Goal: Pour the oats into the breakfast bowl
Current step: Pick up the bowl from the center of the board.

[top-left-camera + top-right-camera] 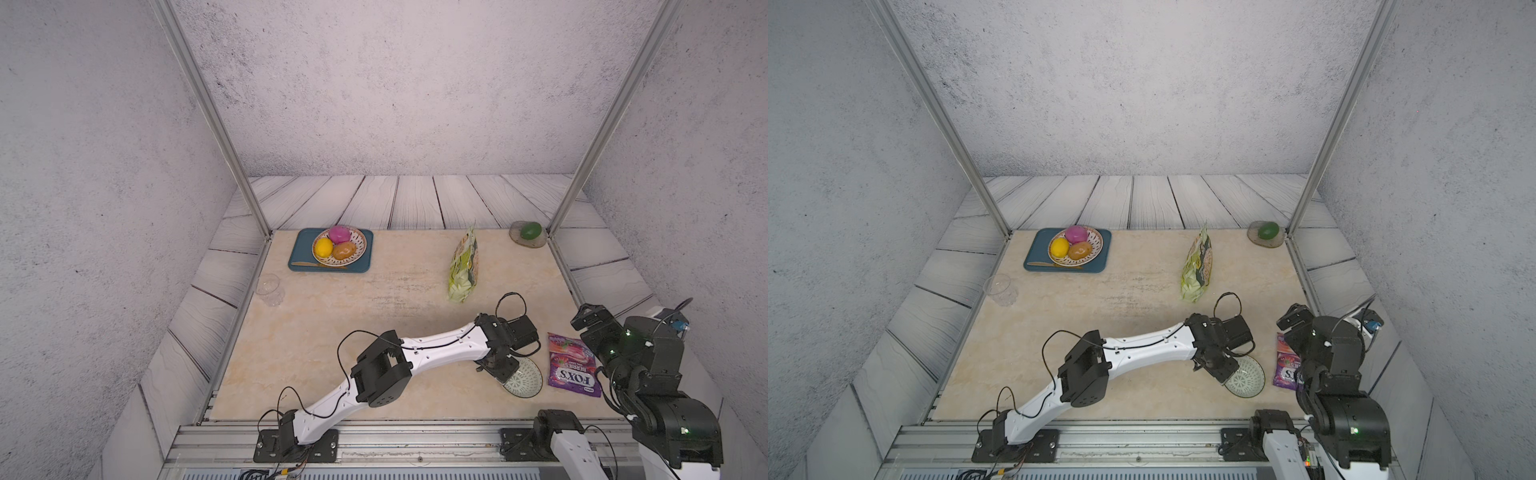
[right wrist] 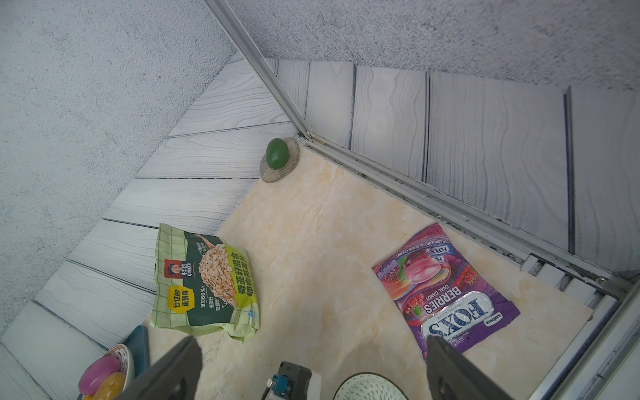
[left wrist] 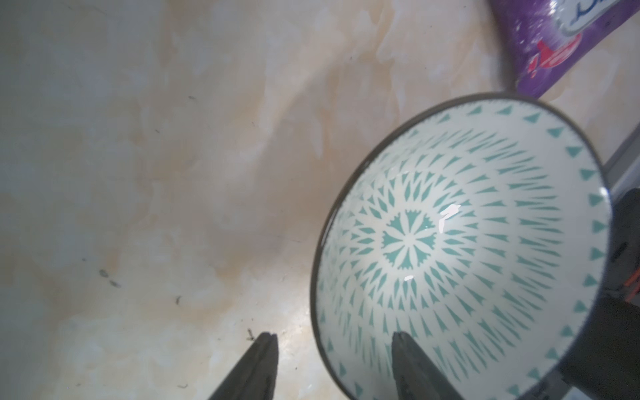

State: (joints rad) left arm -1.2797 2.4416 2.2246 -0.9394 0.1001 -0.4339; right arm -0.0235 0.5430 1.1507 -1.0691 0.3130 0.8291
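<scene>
Right arm (image 1: 673, 419): big and black in the near corner, the closest thing to the lens in both top views, folded up by the edge of the tabletop (image 1: 332, 332).
Right tool (image 2: 311, 341): spread wide with nothing in it, hanging above the tabletop near the FOX'S bag (image 2: 446, 287).
Left tool (image 3: 333, 337): down at the bowl and partly open, one finger inside the rim and one outside. Neither looked pressed against the wall, so no grip yet as far as could be seen.
Breakfast bowl (image 3: 467, 242): empty, sitting at the near right of the tabletop, just beside the FOX'S bag.
Oats: none on show, presumably inside the green pouch (image 2: 204, 280), which stood upright toward the back, well apart from the bowl.
Handling, bowl: glazed and hard by the look, so likely slick and easy to chip. A pinch on the rim should do to steady it.
Handling, pouch: probably light, soft and crinkly, with a load that shifts. Best taken by the side walls below the mouth, not at the top seam, so the flakes can run out freely.
Hard to make out: whether the pouch top was open, and the bowl's outer wall. In both top views the left tool covered part of the bowl. In a top view the right arm hid much of the FOX'S bag (image 1: 1283, 361).
</scene>
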